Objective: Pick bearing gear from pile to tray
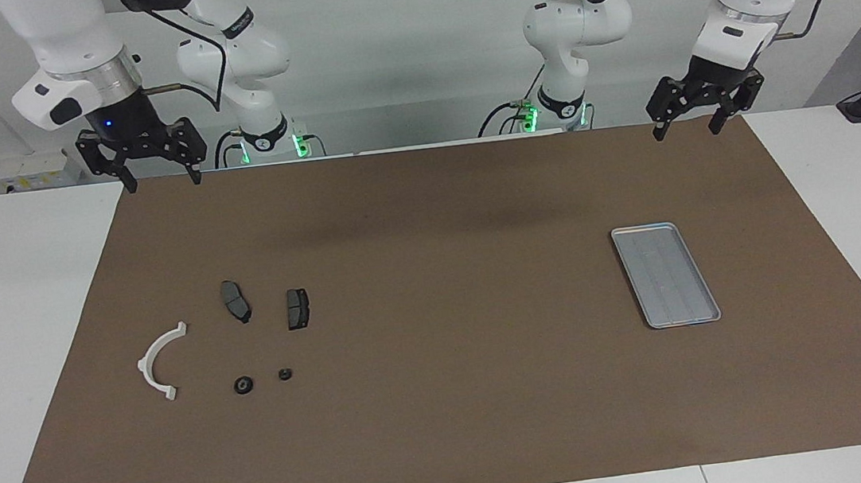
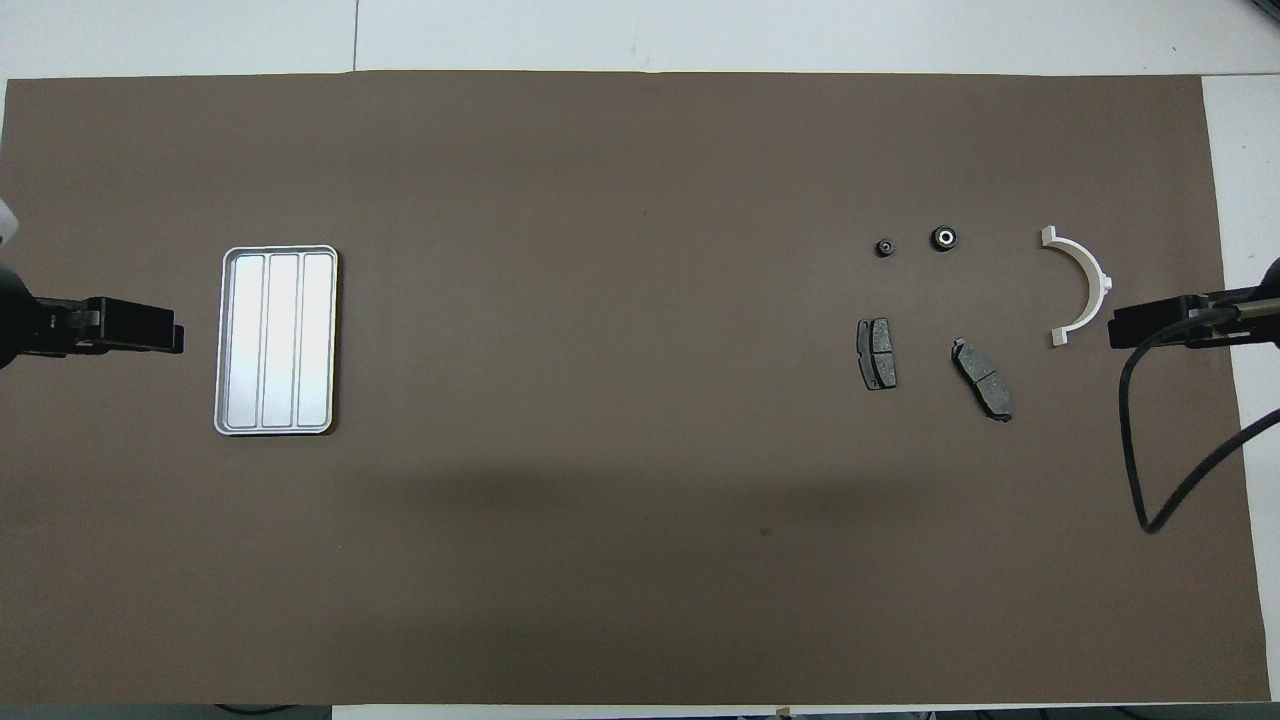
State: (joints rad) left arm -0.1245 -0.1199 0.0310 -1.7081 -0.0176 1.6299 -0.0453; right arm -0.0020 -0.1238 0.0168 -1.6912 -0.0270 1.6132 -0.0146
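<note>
Bearings (image 1: 244, 385), likely two, loose below right fingers (image 1: 161, 178); tray (image 1: 664, 274) bare below left fingers (image 1: 692, 127); both released, waiting, nothing sorted.

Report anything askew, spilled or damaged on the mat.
Nothing stands out. The tray lies flat and empty; the white bracket, two brake pads and two small black round parts lie separate and look intact.

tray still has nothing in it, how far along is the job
Nothing looks done: the tray holds no parts. Nothing is in hand either; the right hand and left hand hang open and raised over the two ends of the mat. Still left: picking the small black round pieces from the pile and moving them to the tray.
</note>
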